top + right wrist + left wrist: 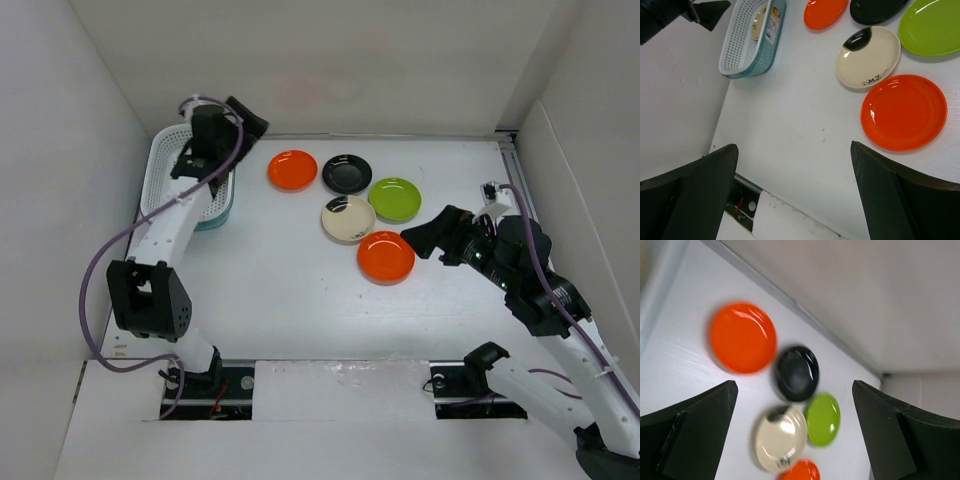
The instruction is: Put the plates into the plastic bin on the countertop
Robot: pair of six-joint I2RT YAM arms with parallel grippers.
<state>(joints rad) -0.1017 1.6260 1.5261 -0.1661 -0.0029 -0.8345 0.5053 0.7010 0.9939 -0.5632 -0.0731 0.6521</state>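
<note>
On the countertop [290,300] lie an orange plate [292,169], a black plate [347,173], a lime green plate [394,198], a cream plate [348,218] and a second orange plate [386,256]. The plastic bin [160,175] stands at the far left, partly hidden by my left arm. In the right wrist view the bin [747,45] holds a cream plate [759,20]. My left gripper [248,120] is open and empty above the bin's far end. My right gripper [425,238] is open and empty, just right of the near orange plate [903,112].
White wall panels close in the left, back and right sides. A slot with cables [215,385] runs along the near edge by the arm bases. Bare surface lies between the bin and the plates.
</note>
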